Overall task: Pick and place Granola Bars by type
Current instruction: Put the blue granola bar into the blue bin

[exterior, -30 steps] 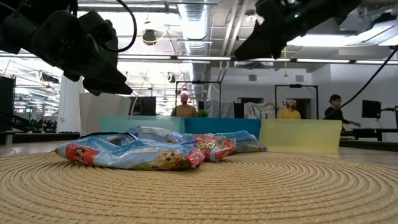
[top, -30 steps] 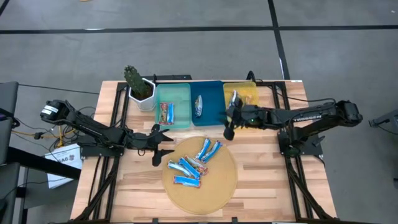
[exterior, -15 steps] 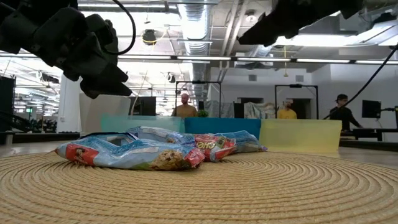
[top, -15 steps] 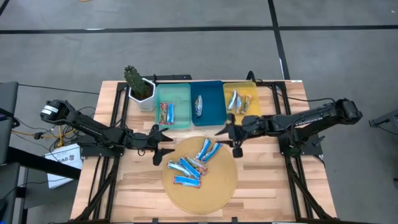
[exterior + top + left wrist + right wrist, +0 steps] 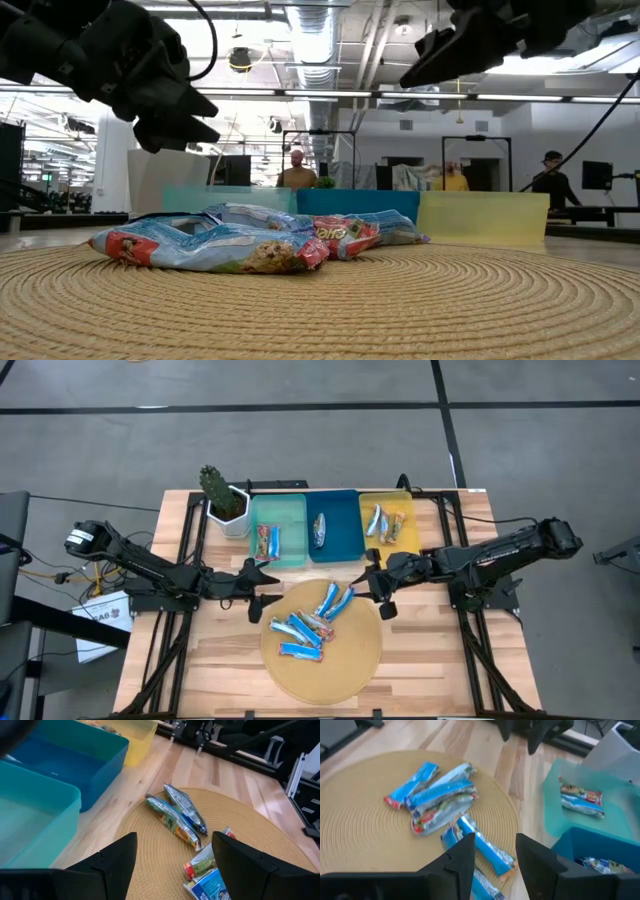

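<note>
Several blue-and-white granola bars (image 5: 308, 625) lie in a loose heap on a round woven mat (image 5: 350, 660), also seen in the right wrist view (image 5: 437, 800). Two bars lie in the teal tray (image 5: 285, 510). Another (image 5: 318, 530) lies in the blue tray (image 5: 340, 510), and three (image 5: 384, 523) in the yellow tray (image 5: 400, 503). My left gripper (image 5: 265, 590) hovers open at the mat's far-left rim. My right gripper (image 5: 379, 593) hovers open above the mat's far-right rim, nothing between its fingers (image 5: 462, 857).
A cactus in a white pot (image 5: 224, 502) stands left of the teal tray. The three trays sit side by side along the table's far edge. Bare wood shows to the left and right of the mat. People stand in the room beyond the table (image 5: 296, 172).
My right gripper has swung from the gap between the blue and yellow trays toward the table's near edge, to the mat's far-right rim, rolling its wrist on the way. My left gripper has rolled a little in place. The bars have not moved.
</note>
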`<state>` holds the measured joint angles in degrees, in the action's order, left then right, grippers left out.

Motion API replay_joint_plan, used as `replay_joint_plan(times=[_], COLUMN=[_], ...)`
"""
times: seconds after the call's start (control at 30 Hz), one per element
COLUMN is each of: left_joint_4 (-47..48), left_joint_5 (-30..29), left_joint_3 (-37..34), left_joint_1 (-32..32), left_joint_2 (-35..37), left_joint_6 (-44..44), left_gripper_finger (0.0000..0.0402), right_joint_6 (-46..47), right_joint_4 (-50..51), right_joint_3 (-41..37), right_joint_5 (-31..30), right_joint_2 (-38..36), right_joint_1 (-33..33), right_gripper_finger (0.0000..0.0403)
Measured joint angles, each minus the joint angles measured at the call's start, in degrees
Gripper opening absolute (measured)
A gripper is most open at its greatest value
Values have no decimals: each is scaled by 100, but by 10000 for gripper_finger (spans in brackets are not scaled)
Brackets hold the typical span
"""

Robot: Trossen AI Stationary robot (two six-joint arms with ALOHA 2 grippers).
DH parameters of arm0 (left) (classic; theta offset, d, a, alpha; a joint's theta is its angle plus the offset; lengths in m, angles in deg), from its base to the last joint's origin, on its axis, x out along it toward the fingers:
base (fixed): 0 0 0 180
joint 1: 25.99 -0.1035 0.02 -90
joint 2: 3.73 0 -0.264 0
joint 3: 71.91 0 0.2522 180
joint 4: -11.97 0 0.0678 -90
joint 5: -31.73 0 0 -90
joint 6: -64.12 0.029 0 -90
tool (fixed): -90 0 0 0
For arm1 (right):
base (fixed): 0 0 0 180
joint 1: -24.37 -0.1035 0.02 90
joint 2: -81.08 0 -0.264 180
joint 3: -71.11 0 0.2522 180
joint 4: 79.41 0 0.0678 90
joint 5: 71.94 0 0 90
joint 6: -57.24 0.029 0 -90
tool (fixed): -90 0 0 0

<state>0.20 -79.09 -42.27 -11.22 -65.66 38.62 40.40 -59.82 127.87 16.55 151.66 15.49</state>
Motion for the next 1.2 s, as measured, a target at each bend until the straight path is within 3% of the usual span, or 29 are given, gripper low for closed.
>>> replay_joint_plan(times=[0.4, 0.77, 1.2], left_joint_4=[31, 197, 225], left_joint_5=[-54, 107, 275], left_joint_3=[0, -2, -2], left_joint_1=[-1, -2, -2], left_joint_2=[0, 0, 0], left_joint_6=[-14, 15, -24], left_gripper_finger=[249, 249, 249], right_joint_6=[-125, -383, -857], right_joint_4=[422, 720, 1412], right_joint_3=[-13, 653, 1418], right_joint_5=[0, 8, 12], right_joint_2=[306, 1864, 3019], right_joint_1=[-19, -84, -86], right_gripper_finger=[143, 160, 162])
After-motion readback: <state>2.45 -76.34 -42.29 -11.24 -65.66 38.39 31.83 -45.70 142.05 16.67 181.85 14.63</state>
